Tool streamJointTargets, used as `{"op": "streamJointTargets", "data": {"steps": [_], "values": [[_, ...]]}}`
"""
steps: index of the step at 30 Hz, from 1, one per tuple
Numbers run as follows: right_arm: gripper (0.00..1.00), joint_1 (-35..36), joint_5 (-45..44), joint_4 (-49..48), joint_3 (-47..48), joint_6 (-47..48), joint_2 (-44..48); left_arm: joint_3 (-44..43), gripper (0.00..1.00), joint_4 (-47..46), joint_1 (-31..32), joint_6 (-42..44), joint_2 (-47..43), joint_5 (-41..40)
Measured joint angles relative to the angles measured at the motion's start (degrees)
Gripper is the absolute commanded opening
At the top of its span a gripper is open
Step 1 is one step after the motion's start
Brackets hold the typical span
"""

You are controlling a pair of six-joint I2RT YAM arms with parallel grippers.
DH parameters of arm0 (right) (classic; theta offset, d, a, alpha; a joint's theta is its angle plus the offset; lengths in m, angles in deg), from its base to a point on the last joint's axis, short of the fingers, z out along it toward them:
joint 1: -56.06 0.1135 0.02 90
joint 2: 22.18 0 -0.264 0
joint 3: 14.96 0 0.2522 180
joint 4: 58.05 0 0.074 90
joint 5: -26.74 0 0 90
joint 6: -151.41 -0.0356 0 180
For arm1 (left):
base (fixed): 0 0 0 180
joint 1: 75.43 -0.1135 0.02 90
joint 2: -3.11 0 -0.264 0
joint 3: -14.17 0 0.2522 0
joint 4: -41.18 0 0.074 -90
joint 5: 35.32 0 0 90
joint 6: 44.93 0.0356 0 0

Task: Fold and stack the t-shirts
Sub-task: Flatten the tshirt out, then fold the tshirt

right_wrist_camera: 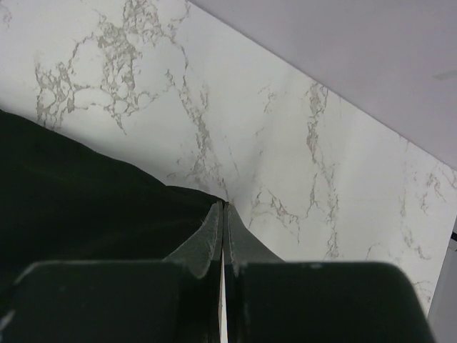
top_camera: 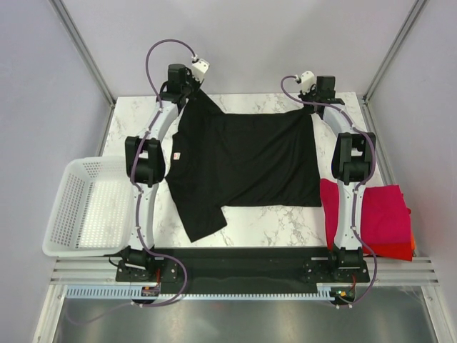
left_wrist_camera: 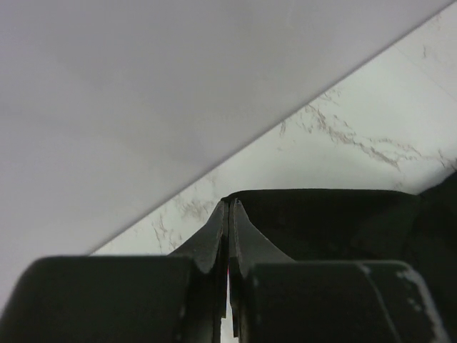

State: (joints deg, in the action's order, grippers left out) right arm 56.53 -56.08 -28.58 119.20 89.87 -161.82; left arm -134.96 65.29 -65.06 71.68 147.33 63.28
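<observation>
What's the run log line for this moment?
left gripper: shut on black t-shirt far edge | right gripper: same | folded red shirts: stacked at right

Overhead view: bright, even, diffuse light — only faint, soft-edged shadows on the marble table (top_camera: 271, 221). The black t-shirt (top_camera: 243, 161) reads near-featureless, folds barely resolved. Dull sheen on the metal strip (top_camera: 235, 318) at the near edge. Wrist views dimmer; my own fingers (left_wrist_camera: 211, 243), close to the lens, are blurred — marble veins sharper in the right wrist view, softer in the left.
</observation>
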Motion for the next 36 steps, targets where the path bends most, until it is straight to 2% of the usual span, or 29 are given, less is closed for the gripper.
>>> {"op": "streamJointTargets", "data": {"steps": [5,13,17,23,36], "values": [[0.0,0.0,0.07,-0.24,-3.63,0.33,0.9,9.66,0.02,2.01,0.0,0.55,-7.8,-0.02],[0.0,0.0,0.68,0.17,-9.55,0.57,5.92,12.94,0.02,3.54,0.02,0.55,-16.41,0.07],[0.0,0.0,0.7,0.17,-11.93,0.9,9.4,17.46,0.02,4.61,0.04,0.63,-20.46,0.04],[0.0,0.0,1.2,0.17,-14.08,0.96,12.61,23.61,0.02,7.13,0.11,0.7,-23.96,0.04],[0.0,0.0,1.97,1.92,-19.47,1.86,14.45,29.66,0.02,10.64,0.15,0.7,-27.26,-1.05]]}}
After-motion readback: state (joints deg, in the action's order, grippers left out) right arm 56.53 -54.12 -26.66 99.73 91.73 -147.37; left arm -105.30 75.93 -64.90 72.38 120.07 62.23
